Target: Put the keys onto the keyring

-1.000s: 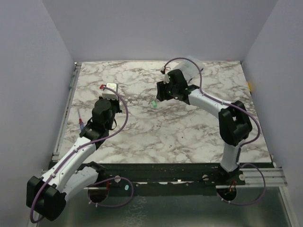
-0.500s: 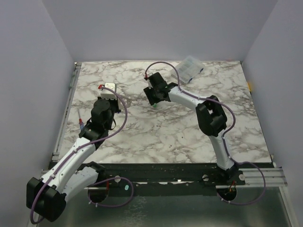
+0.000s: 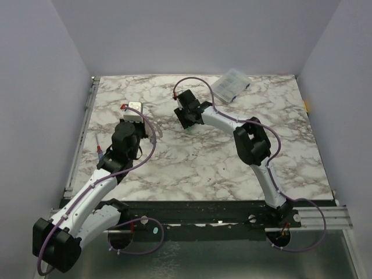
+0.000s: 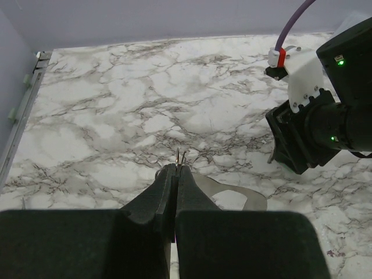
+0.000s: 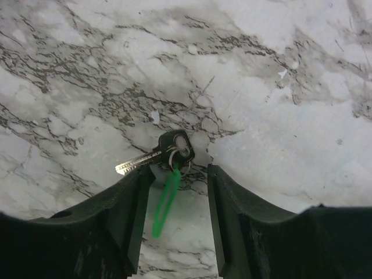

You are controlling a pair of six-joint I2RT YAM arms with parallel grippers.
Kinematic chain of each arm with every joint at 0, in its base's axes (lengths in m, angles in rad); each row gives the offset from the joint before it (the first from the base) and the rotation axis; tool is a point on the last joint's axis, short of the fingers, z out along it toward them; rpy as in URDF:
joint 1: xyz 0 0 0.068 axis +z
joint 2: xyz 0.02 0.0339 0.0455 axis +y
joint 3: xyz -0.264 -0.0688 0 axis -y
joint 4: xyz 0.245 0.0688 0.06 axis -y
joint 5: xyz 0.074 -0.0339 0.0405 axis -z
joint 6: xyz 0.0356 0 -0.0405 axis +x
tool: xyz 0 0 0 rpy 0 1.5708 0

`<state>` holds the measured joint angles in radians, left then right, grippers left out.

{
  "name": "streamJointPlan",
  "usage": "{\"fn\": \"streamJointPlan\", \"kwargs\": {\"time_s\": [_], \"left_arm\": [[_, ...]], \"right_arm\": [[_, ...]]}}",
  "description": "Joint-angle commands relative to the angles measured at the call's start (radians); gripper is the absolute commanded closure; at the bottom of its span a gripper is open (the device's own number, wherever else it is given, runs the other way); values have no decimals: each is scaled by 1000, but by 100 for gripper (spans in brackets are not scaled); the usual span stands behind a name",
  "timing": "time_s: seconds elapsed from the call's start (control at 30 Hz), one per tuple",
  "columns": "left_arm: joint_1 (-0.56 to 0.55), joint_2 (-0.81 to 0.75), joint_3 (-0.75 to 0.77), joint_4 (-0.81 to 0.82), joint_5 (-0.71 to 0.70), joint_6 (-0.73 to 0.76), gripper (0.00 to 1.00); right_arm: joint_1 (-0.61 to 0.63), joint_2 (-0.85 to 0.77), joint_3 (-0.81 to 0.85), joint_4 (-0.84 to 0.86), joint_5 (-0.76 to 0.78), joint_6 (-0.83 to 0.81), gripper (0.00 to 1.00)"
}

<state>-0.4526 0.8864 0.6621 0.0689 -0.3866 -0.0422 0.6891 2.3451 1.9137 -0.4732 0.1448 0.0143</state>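
Marble, white veined with grey, forms the table that fills most of your overhead view. Two arms reach over it. The left arm rises from the lower left corner toward the centre-left of the frame. The right arm bends from the lower right up to the upper middle. A clear plastic compartment box lies in the upper right of that view, well apart from both wrists.

Left wrist view: the left gripper sits at lower centre, its fingers pressed together on two thin metal tips that poke out just beyond them. The keyring, a pale curved band, runs out from under those fingers toward the lower right. You cannot tell whether it touches the marble.

Right wrist view: the right gripper is low over the marble with its fingers spread, one at lower left and one at lower right. The key, silvery with a dark head, lies flat at the centre of the frame, just beyond the fingertips. Its green tag extends down the frame into the gap between the fingers. You cannot tell whether either finger touches it.
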Motion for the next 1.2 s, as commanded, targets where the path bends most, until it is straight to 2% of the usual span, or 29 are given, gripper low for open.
{"fn": "streamJointPlan", "kwargs": {"time_s": [0.0,0.4,0.53,0.97,1.17], "left_arm": [[5,0,22,14,7,7,100],[4,6,25,14,15,5,100],[5,8,25,13,18,5,100],[4,15,24,12,31,4,100],[5,16,25,12,31,4,100]], "right_arm": [[19,43,36,-38,38,-43,50],[34,57,48,-31,79,-89,52],[36,54,44,-32,78,-91,59],[37,42,30,-29,76,-125,95],[45,-39,-62,42,69,-161,99]]}}
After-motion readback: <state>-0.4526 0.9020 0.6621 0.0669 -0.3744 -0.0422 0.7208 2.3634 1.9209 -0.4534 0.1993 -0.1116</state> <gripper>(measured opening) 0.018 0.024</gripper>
